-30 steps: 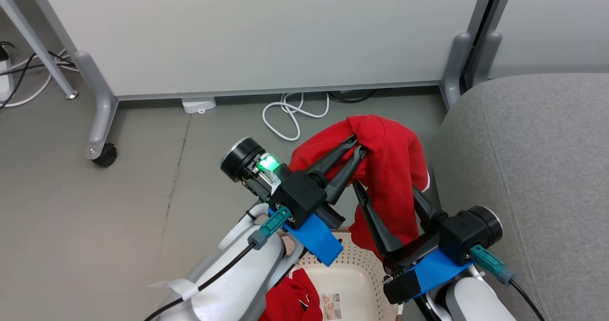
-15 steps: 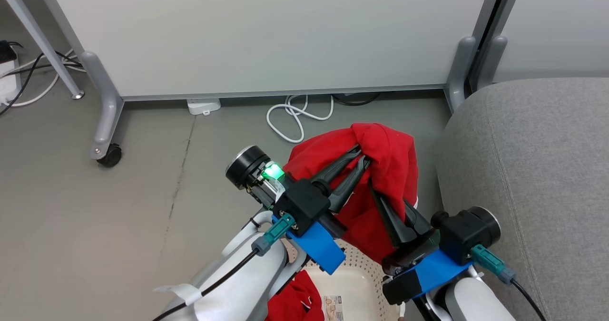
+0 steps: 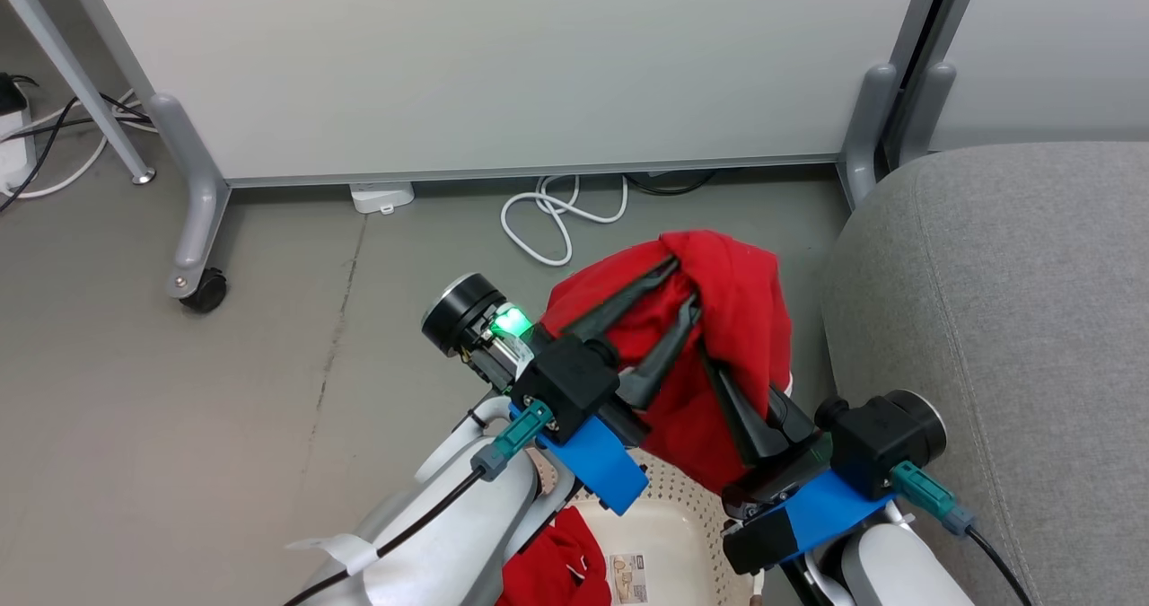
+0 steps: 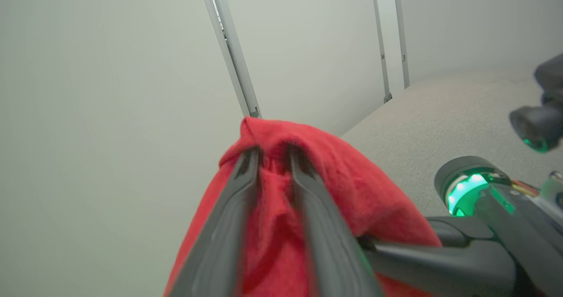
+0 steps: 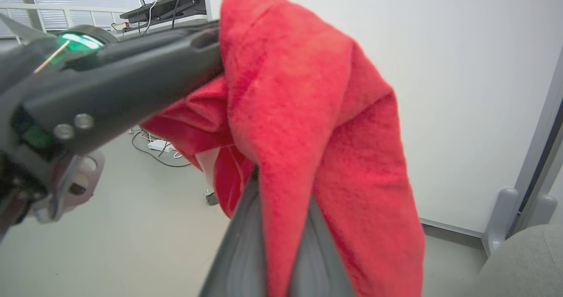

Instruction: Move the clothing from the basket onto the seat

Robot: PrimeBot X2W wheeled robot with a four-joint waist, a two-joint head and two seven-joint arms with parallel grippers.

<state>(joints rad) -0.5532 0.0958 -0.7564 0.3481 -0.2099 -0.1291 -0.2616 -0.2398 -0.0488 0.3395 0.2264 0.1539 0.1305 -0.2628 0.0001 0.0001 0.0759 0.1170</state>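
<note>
Clamping red garment in right hand, basket label illegible.

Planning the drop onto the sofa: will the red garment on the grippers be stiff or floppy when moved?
Probably floppy: the red garment drapes in folds over the left gripper. Likely light, since the shut right gripper pinches one fold. Its fuzzy surface may cling.
</note>
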